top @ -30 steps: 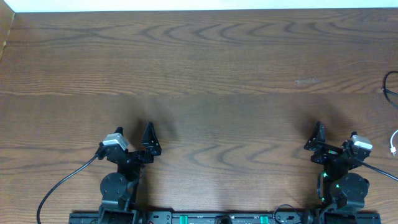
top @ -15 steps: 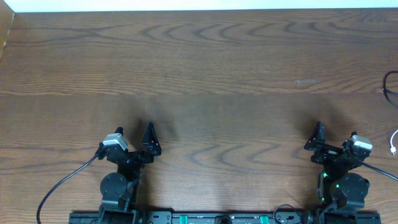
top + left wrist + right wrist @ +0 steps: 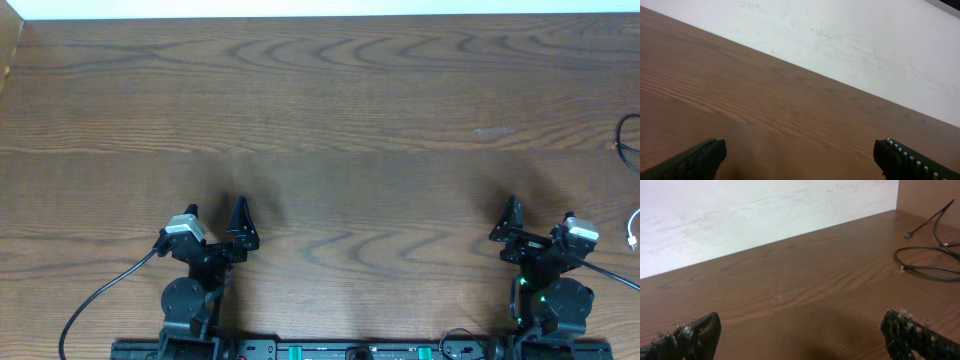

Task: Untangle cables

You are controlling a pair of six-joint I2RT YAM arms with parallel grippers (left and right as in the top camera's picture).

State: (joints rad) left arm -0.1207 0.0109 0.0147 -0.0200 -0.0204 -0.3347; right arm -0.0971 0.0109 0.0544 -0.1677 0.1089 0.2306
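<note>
over the brown wooden surface (image 3: 330, 120), seen from above, the left end effector (image 3: 215, 208) and right end effector (image 3: 540, 210) gape wide, empty; thin black cables (image 3: 627, 143) and a thin white cable (image 3: 634, 230) lie at its right edge. left wrist: bare wood. right wrist: thin black cables (image 3: 926, 269) loop ahead-right; best pinch one strand near its plug.

Overhead feed is showing even, diffuse light; the table (image 3: 330, 100) is reading mid-bright with no glare. Faint soft shadows are falling toward 12 o'clock from the left gripper (image 3: 215, 218) and right gripper (image 3: 541, 220), so light seems to be coming from the 6 o'clock side. The wall (image 3: 300, 8) strip at 12 is clipping to white. On both wrist feeds I'm getting soft, close-range blur on the fingertips (image 3: 700, 157) at 7 and 5 o'clock. The right wrist is rendering the cables (image 3: 920, 268) at 2 o'clock reasonably sharp.
</note>
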